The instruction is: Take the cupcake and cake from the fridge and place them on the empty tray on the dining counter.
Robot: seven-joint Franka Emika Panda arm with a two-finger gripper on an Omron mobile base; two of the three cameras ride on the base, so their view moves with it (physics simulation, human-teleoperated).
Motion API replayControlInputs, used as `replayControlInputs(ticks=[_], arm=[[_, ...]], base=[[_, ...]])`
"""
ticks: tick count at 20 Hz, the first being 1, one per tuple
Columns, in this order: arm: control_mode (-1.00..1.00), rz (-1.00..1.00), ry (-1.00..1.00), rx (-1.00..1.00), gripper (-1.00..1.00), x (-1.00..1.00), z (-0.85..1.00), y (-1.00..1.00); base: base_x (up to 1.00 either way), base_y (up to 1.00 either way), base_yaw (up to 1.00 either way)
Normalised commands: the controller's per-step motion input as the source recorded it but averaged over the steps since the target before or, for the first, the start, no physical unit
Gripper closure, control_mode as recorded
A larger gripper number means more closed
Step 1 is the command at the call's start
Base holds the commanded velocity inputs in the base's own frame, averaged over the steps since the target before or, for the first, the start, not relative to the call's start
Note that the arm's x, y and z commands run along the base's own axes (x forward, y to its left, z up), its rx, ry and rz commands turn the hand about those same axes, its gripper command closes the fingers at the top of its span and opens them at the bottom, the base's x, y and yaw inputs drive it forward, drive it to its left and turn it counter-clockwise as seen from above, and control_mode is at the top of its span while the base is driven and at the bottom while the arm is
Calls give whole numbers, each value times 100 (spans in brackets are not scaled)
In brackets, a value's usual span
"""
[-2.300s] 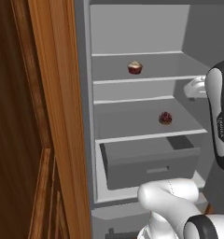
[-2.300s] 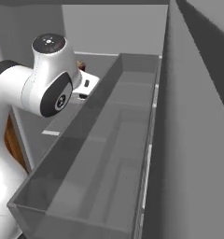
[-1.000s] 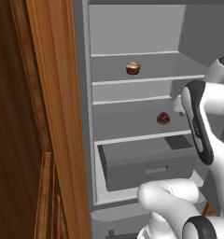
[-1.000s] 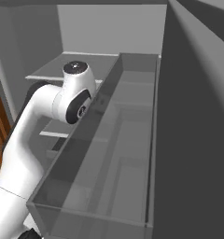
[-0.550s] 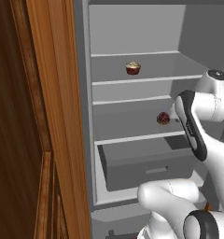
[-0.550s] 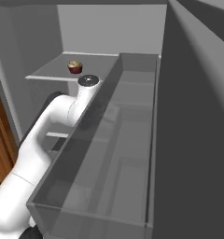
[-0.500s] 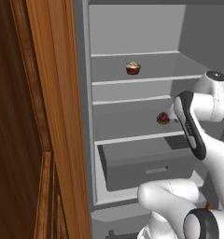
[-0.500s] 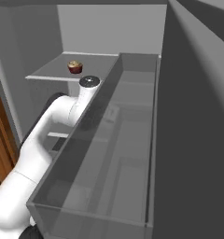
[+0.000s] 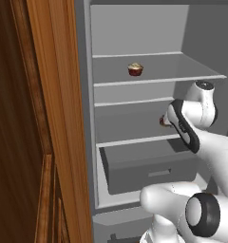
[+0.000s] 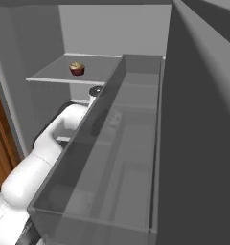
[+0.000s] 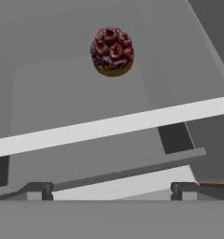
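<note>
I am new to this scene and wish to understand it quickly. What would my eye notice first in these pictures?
First, the open fridge with pale grey shelves, and the cupcake standing alone on its upper shelf. Next, the small cake topped with dark red berries on the shelf below, straight ahead in the hand view. The white arm reaches toward that lower shelf.

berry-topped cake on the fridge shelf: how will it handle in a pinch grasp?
The cake looks small, so probably light. Its lumpy berry top likely crushes or sheds under squeeze; gripping the smoother tan base seems safer. Squat and wide, it's unlikely to tip on the shelf.
</note>
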Motion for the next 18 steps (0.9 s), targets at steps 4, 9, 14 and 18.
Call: replayControlInputs(ticks=[4,9,14,18], arm=[[-100,0,5,0,-100,33,-32,-5],[-100,0,4,0,-100,41,-26,-14],[-100,0,1,0,-100,36,-12,-11],[-100,0,0,0,-100,42,-9,-2]], base=[[0,0,0],[0,0,0],[0,0,0],[0,0,0]])
